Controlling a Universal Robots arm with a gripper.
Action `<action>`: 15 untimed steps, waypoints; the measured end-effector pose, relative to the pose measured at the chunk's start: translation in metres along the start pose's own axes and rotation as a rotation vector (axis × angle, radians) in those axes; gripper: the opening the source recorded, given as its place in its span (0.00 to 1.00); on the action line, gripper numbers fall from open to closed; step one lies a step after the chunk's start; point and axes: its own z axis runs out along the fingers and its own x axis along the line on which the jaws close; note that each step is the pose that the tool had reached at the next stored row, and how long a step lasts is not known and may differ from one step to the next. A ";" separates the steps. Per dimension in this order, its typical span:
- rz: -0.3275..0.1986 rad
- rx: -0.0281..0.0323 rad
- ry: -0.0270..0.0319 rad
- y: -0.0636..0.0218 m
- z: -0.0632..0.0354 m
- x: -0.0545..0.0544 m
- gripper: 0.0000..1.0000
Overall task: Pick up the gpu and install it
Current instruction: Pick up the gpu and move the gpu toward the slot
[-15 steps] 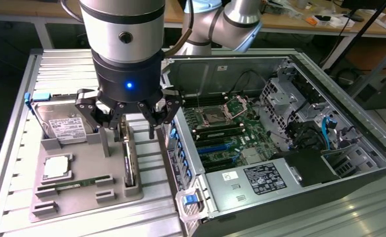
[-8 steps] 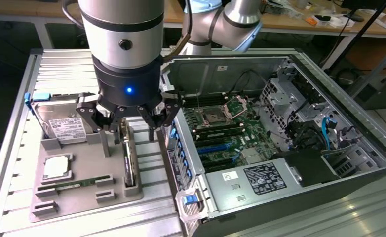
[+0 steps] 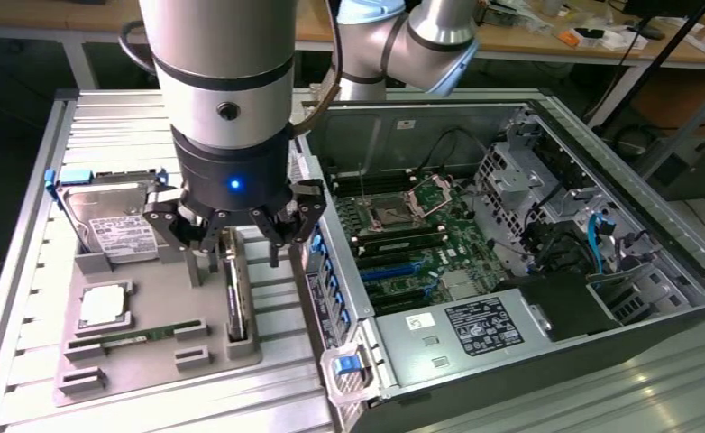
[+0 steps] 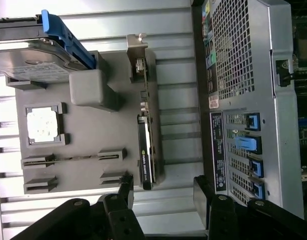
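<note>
Hovering over the gpu (image 3: 241, 298), the gripper (image 3: 242, 236) had its fingers spread apart and empty. The card stood on edge in a slot of the grey fixture tray (image 3: 148, 347), beside the open computer case (image 3: 383, 135). It looked light and stiff but fragile, best pinched across its flat faces at the cooler block.

I see the arm (image 3: 220, 54) coming in from the far side, with its last segment hanging straight down. A blue light (image 3: 233, 185) is lit on the wrist (image 3: 233, 162). The gripper (image 3: 234, 251) points downward. Through the wrist camera I see both dark fingers (image 4: 124, 192) spread wide, with a clear gap between them.
</note>
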 end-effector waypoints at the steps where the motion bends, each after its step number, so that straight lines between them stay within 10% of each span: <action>1: 0.000 0.0000 0.0000 -0.0001 0.0026 0.000 0.60; 15: 0.000 0.0002 0.0001 -0.0005 0.0125 0.001 0.60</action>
